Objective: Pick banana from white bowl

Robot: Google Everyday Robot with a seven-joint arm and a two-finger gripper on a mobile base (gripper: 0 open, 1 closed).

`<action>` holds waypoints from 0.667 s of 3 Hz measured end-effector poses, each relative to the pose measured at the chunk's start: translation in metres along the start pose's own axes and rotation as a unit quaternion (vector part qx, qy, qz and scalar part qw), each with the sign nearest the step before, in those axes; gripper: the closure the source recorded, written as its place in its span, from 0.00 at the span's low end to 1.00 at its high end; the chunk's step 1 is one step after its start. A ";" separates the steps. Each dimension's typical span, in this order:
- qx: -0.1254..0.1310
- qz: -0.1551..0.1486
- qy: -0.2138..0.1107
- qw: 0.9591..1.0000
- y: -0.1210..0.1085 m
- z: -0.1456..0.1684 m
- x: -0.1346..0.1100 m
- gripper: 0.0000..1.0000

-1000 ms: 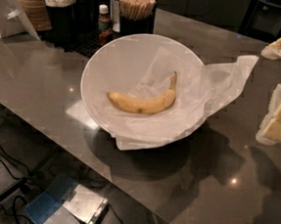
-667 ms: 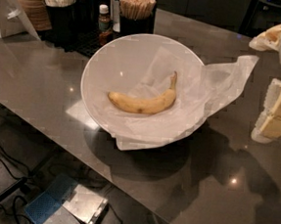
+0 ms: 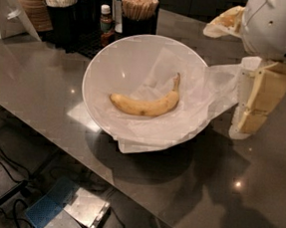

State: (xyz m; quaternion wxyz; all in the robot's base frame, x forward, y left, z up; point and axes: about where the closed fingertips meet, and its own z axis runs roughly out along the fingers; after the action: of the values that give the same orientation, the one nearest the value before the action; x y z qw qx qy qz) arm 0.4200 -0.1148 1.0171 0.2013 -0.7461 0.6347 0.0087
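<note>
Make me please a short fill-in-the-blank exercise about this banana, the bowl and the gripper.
The banana lies inside the white bowl, and its peel is ____ in colour.
The number of bananas in the bowl is ____.
The gripper hangs beside the bowl, near the picture's ____ edge.
Missing words: yellow; one; right.

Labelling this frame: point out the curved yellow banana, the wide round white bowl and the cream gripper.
curved yellow banana (image 3: 146, 107), camera view, mid-body.
wide round white bowl (image 3: 118, 64), camera view, bare inner wall.
cream gripper (image 3: 250, 120), camera view, lower end, right of the bowl.
</note>
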 end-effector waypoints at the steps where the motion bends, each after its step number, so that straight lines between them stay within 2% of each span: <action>1: -0.032 -0.036 -0.033 0.998 -0.006 0.017 -0.024 0.00; 2: -0.065 -0.051 -0.042 0.996 -0.018 0.041 -0.044 0.00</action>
State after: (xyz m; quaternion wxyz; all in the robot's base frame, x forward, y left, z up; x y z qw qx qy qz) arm 0.4388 -0.0584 0.9962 0.1790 -0.7879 0.5850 0.0708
